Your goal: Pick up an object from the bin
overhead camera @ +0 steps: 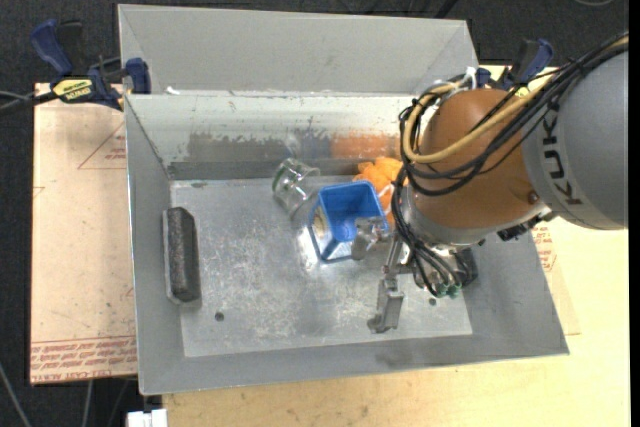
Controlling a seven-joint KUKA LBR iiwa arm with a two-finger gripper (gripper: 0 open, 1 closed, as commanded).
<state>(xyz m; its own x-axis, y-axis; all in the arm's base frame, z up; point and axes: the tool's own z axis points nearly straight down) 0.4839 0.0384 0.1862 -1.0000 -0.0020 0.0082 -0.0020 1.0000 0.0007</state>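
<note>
**Operator:** Where are you, and what is closest?

**Arm:** My gripper [383, 300] is down low over a bare patch of the bin [260, 315], towards the front right. The blue box [348, 213] is nearest, just beside me on the view's left, near the middle of the floor. A clear cup [290, 183] sits against its far left corner, and an orange lump [372, 172] lies behind it by the back wall, partly under my wrist. The dark grey block [182, 253] is well apart on the left.

**Operator:** Open or closed?

**Arm:** I cannot tell; my own wrist hides too much of it. I see nothing held in it.

**Operator:** So what could go wrong?

**Arm:** Mostly, I think, coming up with nothing. I seem to be over bare metal rather than over the box, so closing here would likely catch air. If I slide towards the box, I may shove it into the cup and scatter both. The box looks tilted and open-topped, so a pinch on one thin wall could tip it or let it slip. And the cup looks smooth, a poor second choice
</note>
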